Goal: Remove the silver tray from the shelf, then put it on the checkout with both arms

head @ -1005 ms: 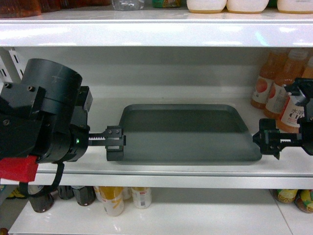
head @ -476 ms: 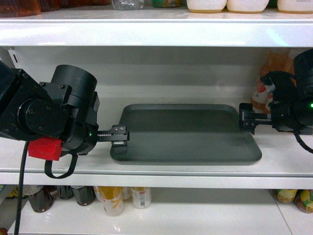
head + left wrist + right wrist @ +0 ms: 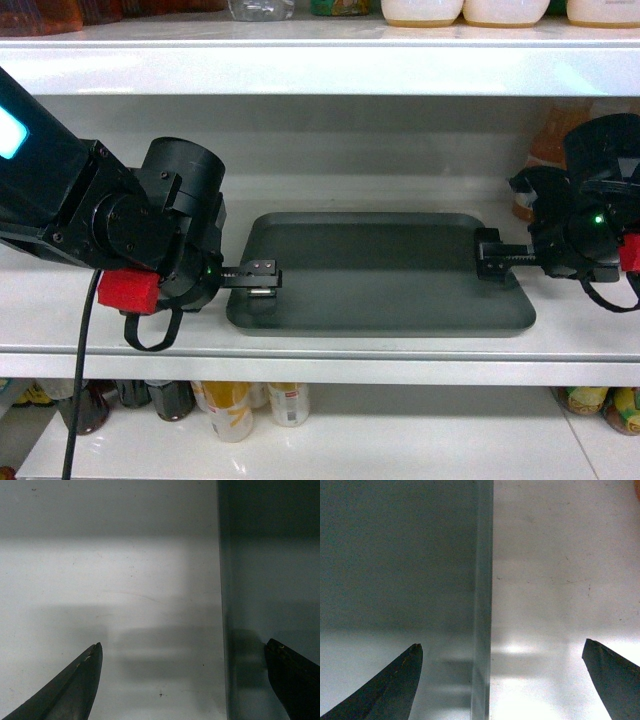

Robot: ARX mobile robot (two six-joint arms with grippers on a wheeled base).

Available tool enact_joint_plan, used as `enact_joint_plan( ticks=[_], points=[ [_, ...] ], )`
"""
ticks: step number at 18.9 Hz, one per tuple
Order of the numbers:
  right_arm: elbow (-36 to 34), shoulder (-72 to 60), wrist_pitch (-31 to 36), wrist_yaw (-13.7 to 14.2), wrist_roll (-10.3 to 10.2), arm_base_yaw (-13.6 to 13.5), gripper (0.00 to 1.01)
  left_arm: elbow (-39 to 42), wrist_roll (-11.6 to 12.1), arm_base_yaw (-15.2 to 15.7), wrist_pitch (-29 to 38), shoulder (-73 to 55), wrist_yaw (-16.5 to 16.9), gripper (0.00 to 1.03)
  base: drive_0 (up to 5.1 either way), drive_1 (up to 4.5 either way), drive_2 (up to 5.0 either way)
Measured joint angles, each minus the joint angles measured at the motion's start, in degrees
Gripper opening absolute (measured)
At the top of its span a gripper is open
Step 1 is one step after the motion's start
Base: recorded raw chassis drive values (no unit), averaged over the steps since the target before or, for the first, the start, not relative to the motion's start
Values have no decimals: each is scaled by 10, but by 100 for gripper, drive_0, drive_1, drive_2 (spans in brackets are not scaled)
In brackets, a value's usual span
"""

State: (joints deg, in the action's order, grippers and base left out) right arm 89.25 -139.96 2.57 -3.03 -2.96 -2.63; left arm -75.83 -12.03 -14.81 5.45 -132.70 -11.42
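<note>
The silver tray lies flat on the white shelf, centred in the head view. My left gripper is at the tray's left edge and my right gripper at its right edge. In the left wrist view the open left gripper straddles the rim, one fingertip over the shelf and the other over the tray. The right gripper is open too, with the rim of the tray between its jaws and nothing clamped. The checkout is out of view.
Another shelf board hangs close above. Orange drink bottles stand behind the right arm. More bottles stand on the shelf below. The bulky left arm body takes up the shelf's left part.
Both arms have moved inward. The left gripper has slid right onto the tray's left edge, and the right gripper has come down and moved left over the right edge.
</note>
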Motion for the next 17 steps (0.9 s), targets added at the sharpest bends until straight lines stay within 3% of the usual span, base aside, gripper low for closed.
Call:
enact_joint_plan(
  ticks=[2, 5, 11, 12, 17],
  points=[
    [11, -6, -28, 1, 14, -4, 89, -6, -1, 0, -21, 0, 8, 87, 0, 0, 0],
    [19, -7, -53, -2, 30, -8, 61, -13, -20, 0, -50, -1, 39, 60, 0, 0, 0],
    [-1, -3, -45, -9, 35, -7, 9, 11, -48, 0, -36, 5, 58, 9, 0, 0, 0],
    [-9, 3, -41, -13, 24, -5, 4, 17, -59, 1, -33, 8, 64, 3, 0, 0, 0],
    [-92, 42, 12, -27, -11, -3, 3, 82, -73, 0, 14, 43, 66, 3, 0, 0, 0]
  ],
)
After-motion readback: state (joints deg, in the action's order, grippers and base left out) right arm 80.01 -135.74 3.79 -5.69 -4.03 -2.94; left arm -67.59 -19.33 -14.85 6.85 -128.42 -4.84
